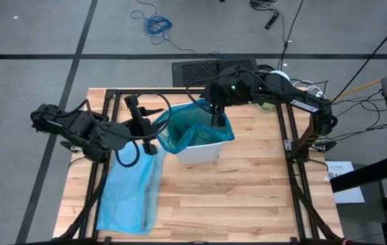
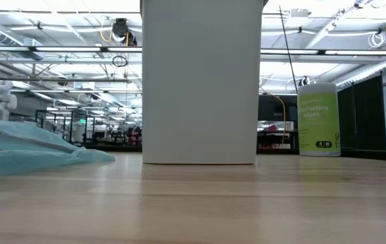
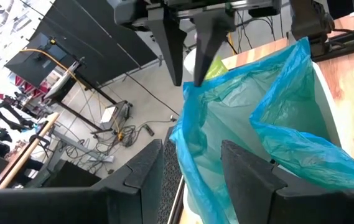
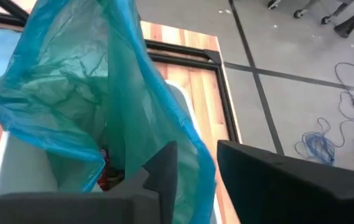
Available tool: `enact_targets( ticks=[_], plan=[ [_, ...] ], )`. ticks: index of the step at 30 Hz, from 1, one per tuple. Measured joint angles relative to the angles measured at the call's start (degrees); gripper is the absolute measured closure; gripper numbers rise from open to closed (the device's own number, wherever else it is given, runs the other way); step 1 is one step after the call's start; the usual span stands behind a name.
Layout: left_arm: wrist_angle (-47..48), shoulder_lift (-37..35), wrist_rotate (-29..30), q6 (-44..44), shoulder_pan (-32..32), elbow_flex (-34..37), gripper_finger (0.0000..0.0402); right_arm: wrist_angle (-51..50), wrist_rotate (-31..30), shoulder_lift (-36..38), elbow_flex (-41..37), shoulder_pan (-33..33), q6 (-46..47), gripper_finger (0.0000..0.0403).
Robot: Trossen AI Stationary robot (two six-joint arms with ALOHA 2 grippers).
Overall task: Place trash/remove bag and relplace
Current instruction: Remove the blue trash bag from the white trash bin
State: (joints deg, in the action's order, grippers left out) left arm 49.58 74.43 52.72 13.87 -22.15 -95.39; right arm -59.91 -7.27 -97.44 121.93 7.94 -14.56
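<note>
Both grippers are at the teal bag (image 1: pixel 186 133) at the white bin (image 1: pixel 203 151): left gripper (image 1: pixel 154 129) part open at its left edge, right gripper (image 1: pixel 217 117) closing on the far rim. Trash (image 4: pixel 105 171) sits inside; the bag's mouth stretches between them.

high: looked straight down | low: table-level, close in front of white bin (image 2: pixel 199 81) | wrists: close over bin (image 4: pixel 15 168), shared

One white bin (image 1: pixel 203 151) is counted, with one teal liner (image 1: pixel 186 133) in it. One pale blue bag (image 1: pixel 130 194) is seen, one green canister (image 2: pixel 317 118), two grippers: left (image 1: pixel 149 129), right (image 1: pixel 217 117).
</note>
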Motion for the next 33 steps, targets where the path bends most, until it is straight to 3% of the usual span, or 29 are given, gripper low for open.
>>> enact_targets(
  ticks=[8, 12, 17, 25, 28, 33],
  plan=[
    [0.02, 0.0, 0.01, 0.02, 0.0, 0.0, 0.0244, 0.93, -0.2, -0.28, 0.02, -0.2, -2.3, 0.0395],
    [-0.08, 0.0, 0.01, 0.47, 0.0, 0.0, 0.0244, 1.21, -0.94, -0.3, 0.02, -1.0, -3.13, 0.0401],
    [-1.46, 0.02, 0.07, 2.87, 0.0, -1.79, 0.0244, 4.95, -7.61, -0.1, 0.02, -3.55, -6.4, 0.0402],
    [-2.57, -0.07, 0.25, 4.7, 0.42, -7.15, 0.0244, 10.34, -8.06, 1.36, 0.02, -6.55, -8.69, 0.0403],
    [-2.6, 0.18, 0.07, 4.66, 1.71, -7.19, 0.0244, 13.07, -10.83, 1.75, 0.01, -8.04, -10.54, 0.0403],
    [-4.04, 1.54, -5.0, 4.62, 5.3, -7.19, 0.0244, 16.6, -12.33, 2.28, 0.02, -9.98, -12.95, 0.0403]
  ],
)
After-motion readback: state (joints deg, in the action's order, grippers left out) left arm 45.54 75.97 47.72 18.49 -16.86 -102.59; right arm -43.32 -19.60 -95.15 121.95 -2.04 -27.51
